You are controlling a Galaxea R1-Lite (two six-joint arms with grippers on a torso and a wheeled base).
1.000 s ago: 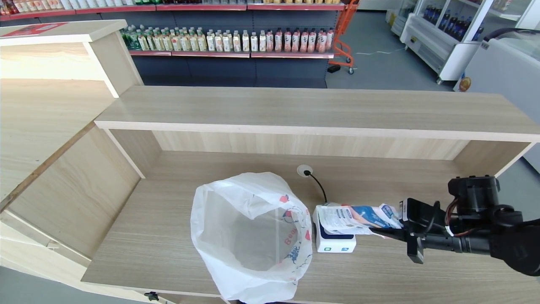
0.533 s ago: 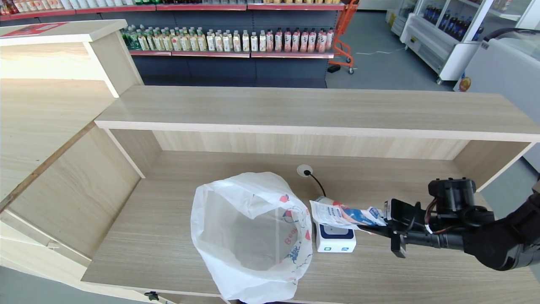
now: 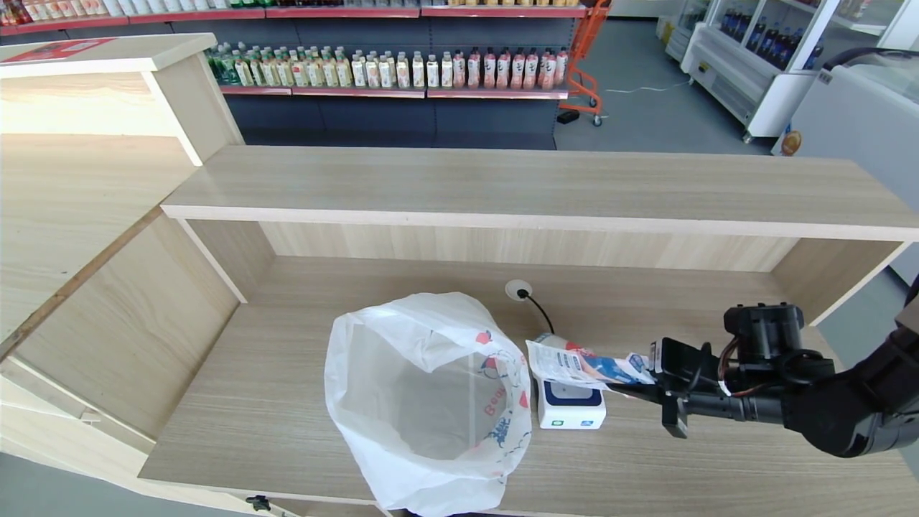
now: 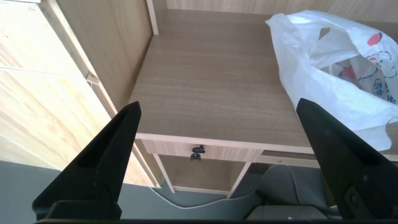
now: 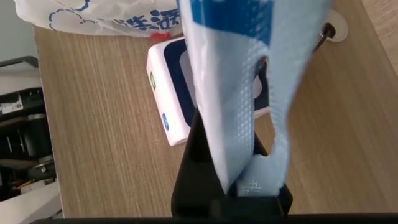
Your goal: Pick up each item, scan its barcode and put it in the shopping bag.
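My right gripper (image 3: 641, 383) is shut on one end of a flat blue-and-white packet (image 3: 580, 364), holding it level just above the white scanner box (image 3: 571, 409). In the right wrist view the packet (image 5: 249, 74) hangs between the fingers of my right gripper (image 5: 241, 185), with the scanner (image 5: 171, 93) below it. The white plastic shopping bag (image 3: 427, 398) stands open just left of the scanner, and the packet's free end reaches its rim. My left gripper (image 4: 219, 107) is open, hanging off the counter's near left edge, with the bag (image 4: 336, 62) off to its side.
A black cable (image 3: 542, 316) runs from the scanner to a grommet (image 3: 518, 289) at the back of the counter (image 3: 287, 402). A raised shelf (image 3: 502, 187) and side panels wall the work surface. Bare counter lies left of the bag and right of the scanner.
My right arm has carried the packet left and a little back toward the bag, mostly in the first half second. The bag and scanner have stayed put.
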